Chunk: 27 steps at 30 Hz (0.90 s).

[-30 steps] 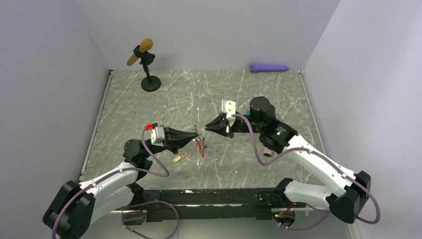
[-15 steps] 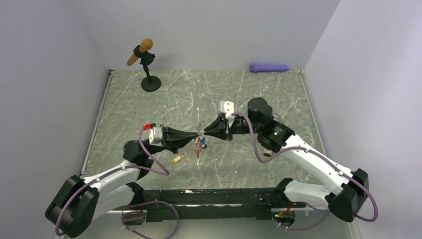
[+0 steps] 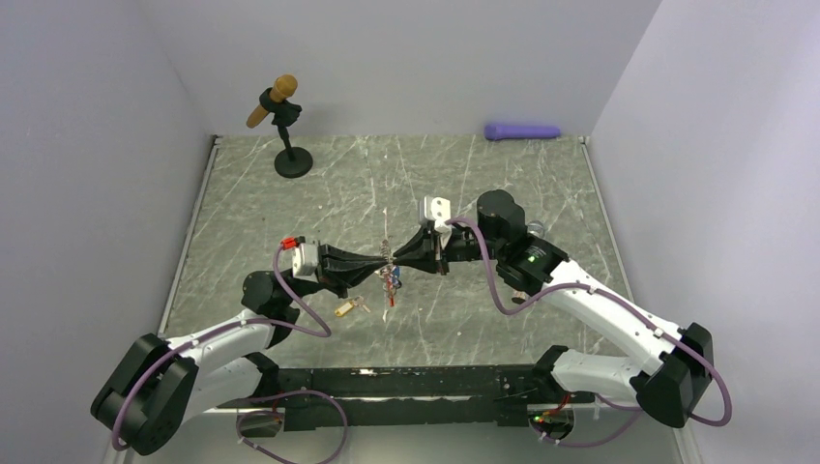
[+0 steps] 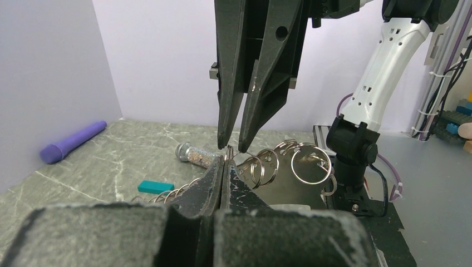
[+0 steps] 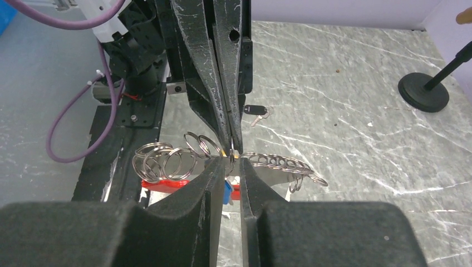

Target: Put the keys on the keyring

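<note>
The keyring is a metal plate with silver rings (image 5: 278, 163) along its edge; it hangs between my two grippers above the table's middle (image 3: 391, 280). My left gripper (image 4: 224, 161) is shut on one of the rings (image 4: 289, 161). My right gripper (image 5: 230, 161) faces it tip to tip, its jaws narrowly apart around the same ring. A key's blue tag (image 5: 226, 192) hangs below the rings. A loose key (image 3: 350, 307) lies on the table near my left arm; the top view shows its yellow tag.
A microphone on a black stand (image 3: 285, 126) is at the back left. A purple cylinder (image 3: 522, 130) lies at the back wall. A teal block (image 4: 156, 186) and a glittery silver cylinder (image 4: 192, 153) lie on the table beneath my right arm.
My right gripper has moved left until its tips meet my left gripper's tips at the rings. The left gripper has barely moved, still holding the keyring.
</note>
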Each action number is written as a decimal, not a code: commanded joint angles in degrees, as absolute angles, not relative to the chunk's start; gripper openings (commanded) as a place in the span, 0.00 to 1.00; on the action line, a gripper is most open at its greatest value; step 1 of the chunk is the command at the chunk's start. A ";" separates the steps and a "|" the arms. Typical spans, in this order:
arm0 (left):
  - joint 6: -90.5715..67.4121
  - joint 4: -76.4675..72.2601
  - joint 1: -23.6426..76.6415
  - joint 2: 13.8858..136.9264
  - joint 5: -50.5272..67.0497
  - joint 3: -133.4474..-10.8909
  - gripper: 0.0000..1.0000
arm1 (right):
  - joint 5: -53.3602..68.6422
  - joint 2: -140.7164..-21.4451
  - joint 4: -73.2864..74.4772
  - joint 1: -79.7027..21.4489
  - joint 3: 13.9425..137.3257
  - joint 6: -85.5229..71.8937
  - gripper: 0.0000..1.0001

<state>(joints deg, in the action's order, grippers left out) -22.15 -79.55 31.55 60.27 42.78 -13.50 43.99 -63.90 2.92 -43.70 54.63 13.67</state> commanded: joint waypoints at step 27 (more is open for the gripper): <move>-25.14 -86.75 31.38 61.96 43.70 -16.25 0.00 | 45.52 -65.24 -1.95 -44.91 53.79 12.55 0.12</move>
